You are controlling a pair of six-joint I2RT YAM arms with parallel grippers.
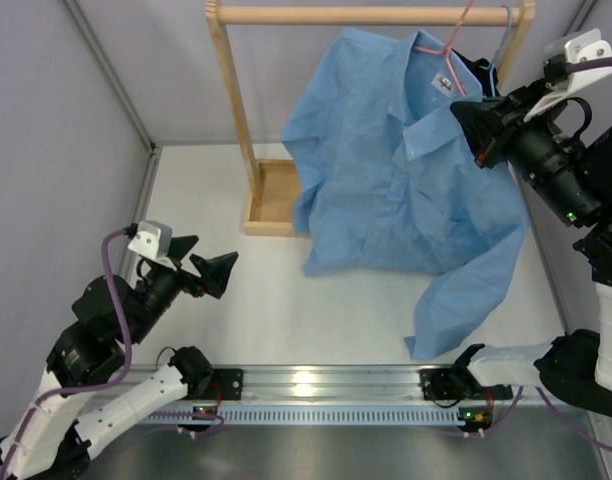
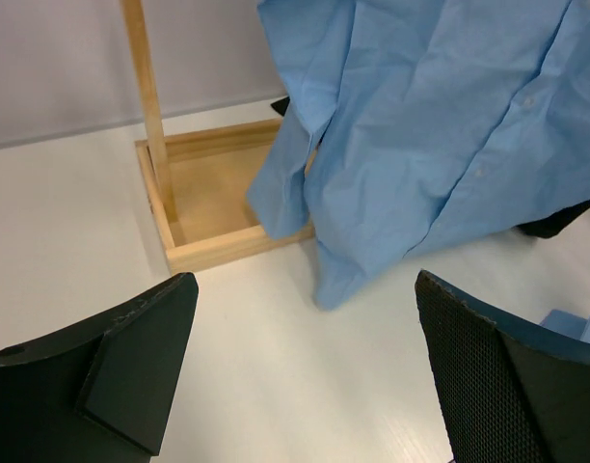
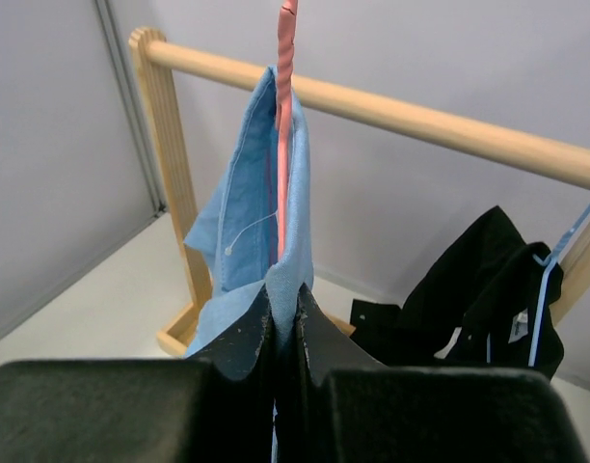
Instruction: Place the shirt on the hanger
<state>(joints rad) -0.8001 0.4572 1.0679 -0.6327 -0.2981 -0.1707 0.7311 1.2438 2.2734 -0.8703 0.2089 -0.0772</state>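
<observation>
The light blue shirt [image 1: 396,170] hangs on the pink hanger [image 1: 448,40], whose hook is not yet on the wooden rail [image 1: 366,14]. Its lower part and one sleeve trail on the white table. My right gripper [image 1: 473,128] is shut on the shirt's collar edge [image 3: 285,275] at the right shoulder, with the pink hanger wire [image 3: 283,116] rising just above the fingertips. My left gripper [image 1: 208,268] is open and empty, well above the table at the front left, well away from the shirt's hem [image 2: 338,285].
The wooden rack has an upright post [image 1: 233,110] and a tray-like base [image 1: 271,200]. A black shirt [image 3: 469,289] on a thin light blue hanger [image 3: 565,241] hangs at the rail's right end. Grey walls stand on the left and behind.
</observation>
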